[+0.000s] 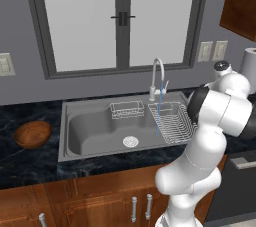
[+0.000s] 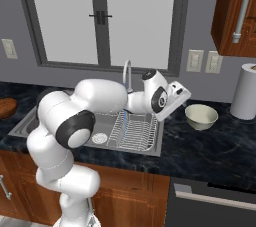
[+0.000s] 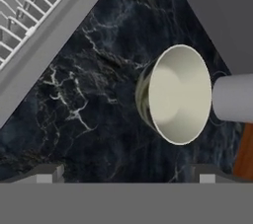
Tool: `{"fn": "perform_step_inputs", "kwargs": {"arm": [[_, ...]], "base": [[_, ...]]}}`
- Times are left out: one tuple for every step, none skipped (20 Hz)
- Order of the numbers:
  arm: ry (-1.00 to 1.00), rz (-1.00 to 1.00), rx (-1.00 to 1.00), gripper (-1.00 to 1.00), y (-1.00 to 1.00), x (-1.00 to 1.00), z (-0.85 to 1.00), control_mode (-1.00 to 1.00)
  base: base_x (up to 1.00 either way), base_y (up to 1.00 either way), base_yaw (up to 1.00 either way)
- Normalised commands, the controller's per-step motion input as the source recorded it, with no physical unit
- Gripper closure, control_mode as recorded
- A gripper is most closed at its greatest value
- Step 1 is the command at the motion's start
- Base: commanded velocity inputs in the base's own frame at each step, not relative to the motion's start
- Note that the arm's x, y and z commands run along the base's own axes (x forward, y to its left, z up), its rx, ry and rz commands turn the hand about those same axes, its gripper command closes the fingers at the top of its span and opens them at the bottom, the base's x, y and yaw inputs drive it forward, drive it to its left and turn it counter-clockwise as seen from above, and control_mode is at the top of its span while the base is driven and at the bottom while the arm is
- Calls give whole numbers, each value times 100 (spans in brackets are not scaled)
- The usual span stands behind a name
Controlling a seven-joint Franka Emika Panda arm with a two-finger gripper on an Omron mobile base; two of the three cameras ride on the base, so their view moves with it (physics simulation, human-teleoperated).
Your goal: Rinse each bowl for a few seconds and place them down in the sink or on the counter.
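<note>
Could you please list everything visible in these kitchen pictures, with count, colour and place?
Wooden bowl: one, reddish-brown, on the counter left of the sink.
Cream bowl: one, pale cream-green, upright on the counter right of the sink.
Sink: one, grey steel, set in the counter.
Wire rack: one, pale wire, in the sink's right side.
Wire caddy: one, small, at the sink's back.
Faucet: one, chrome, behind the sink, blue water running.
Counter: black marble-look, above brown cabinets.
Paper-towel roll: one, white, far right on the counter.
Window: one, dark-framed, above the sink.
Gripper: fingertips spread apart, empty, facing the cream bowl.
</note>
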Motion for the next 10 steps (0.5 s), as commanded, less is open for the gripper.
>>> {"fn": "perform_step_inputs", "kwargs": {"arm": [[0,0,0,-100,-8,0,-9,-100],[0,0,0,-100,-6,0,-9,-100],[0,0,0,-100,-6,0,-8,-100],[0,0,0,-100,-3,0,-8,-100],[0,0,0,-100,-2,0,-8,-100],[0,0,0,-100,-1,0,-8,-100],[0,0,0,-100,-1,0,-7,-100],[0,0,0,-100,-1,0,-8,-100],[0,0,0,-100,-1,0,-9,-100],[1,0,0,-100,-2,0,-9,-100]], "base": [[0,0,0],[0,0,0],[0,0,0],[0,0,0],[0,0,0],[0,0,0],[0,0,0],[0,0,0],[0,0,0],[0,0,0]]}}
